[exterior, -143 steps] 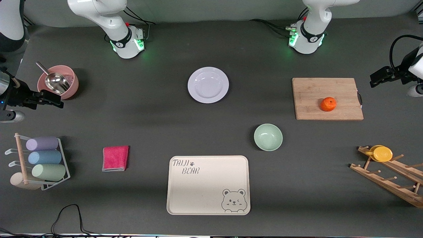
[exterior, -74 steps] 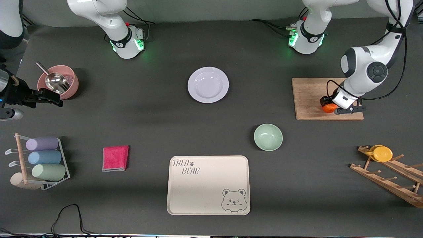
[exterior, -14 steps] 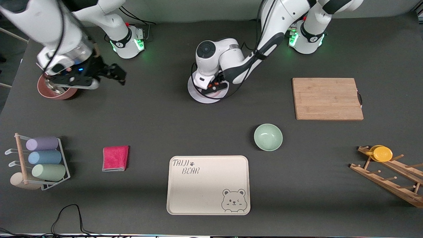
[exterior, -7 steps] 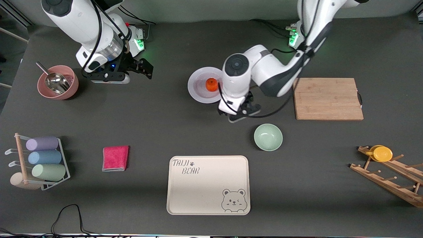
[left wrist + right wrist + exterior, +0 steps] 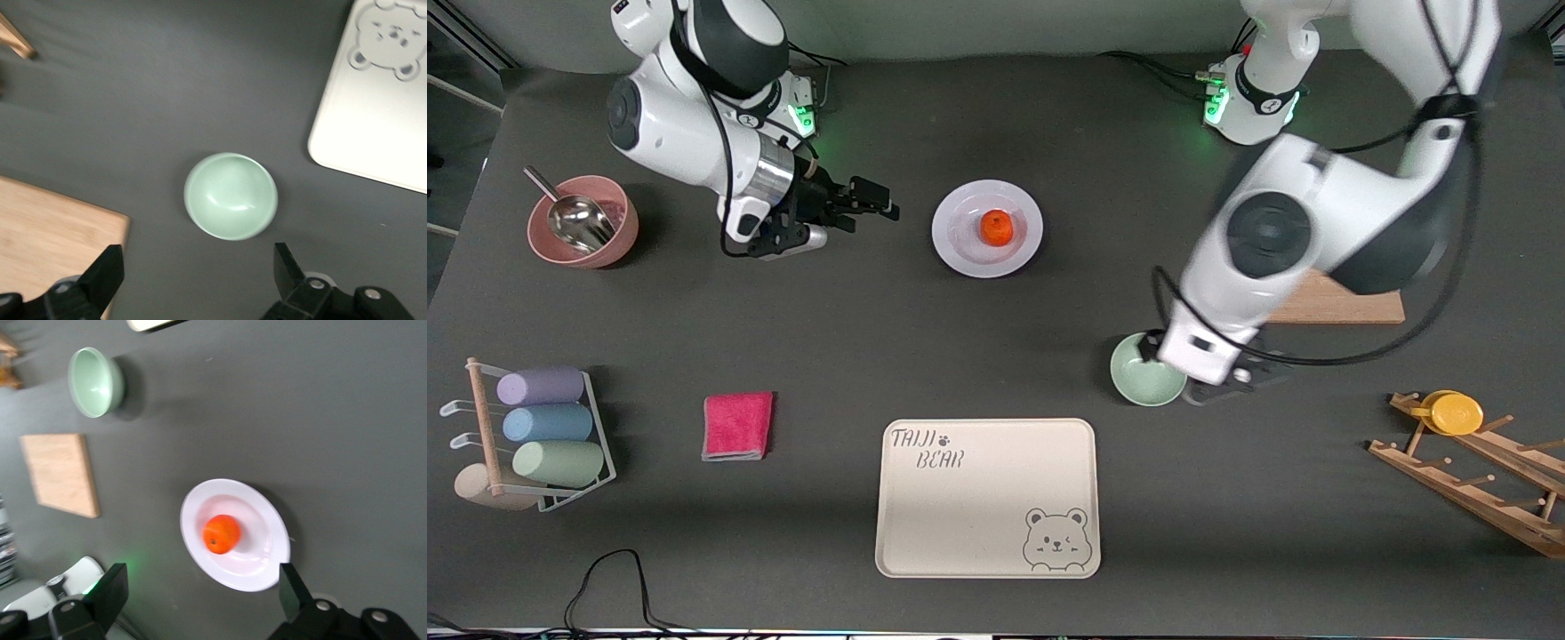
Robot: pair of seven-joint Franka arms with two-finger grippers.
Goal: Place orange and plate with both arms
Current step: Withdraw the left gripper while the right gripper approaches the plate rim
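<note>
Our orange (image 5: 996, 226) sits on the plate (image 5: 960, 253). Both our right tool (image 5: 869, 199), at the plate's nine o'clock, and left tool (image 5: 193, 283), over the bowl (image 5: 1138, 384), are released. A clumsy rim grip could roll the orange off.

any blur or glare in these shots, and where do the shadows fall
Front view: the left arm is smeared by motion blur; the table things stay crisp, and green glow lights both bases. Left wrist view: soft throughout, a faint highlight inside the mint-green bowl. Right wrist view: slightly blurred; the plate under the orange casts a dark crescent shadow along one edge.
</note>
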